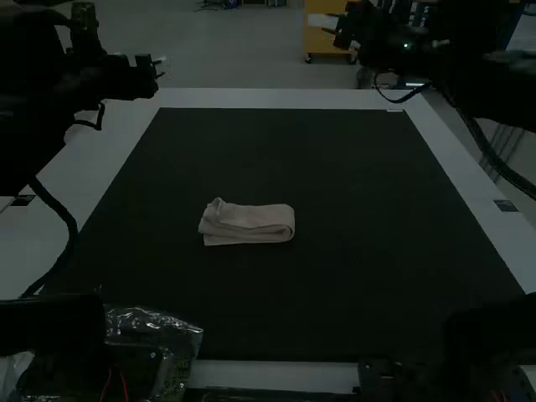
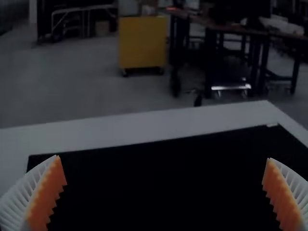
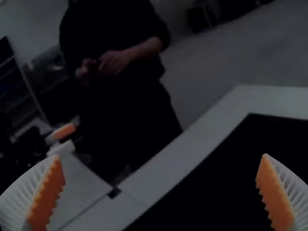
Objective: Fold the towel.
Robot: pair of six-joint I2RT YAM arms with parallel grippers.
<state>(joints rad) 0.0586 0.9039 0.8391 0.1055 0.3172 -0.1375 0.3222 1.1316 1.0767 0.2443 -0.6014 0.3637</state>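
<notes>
One folded towel (image 1: 251, 226) on the dark mat (image 1: 335, 293), left and right jaws both wide apart

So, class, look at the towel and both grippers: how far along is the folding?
The folding looks nearly done: the towel lies in a compact, layered strip on the dark mat. Nothing is in hand: the left gripper and right gripper have their fingers open and empty. Perhaps a little neatening is left, as a corner sticks out near the strip's left end in the high view.
</notes>
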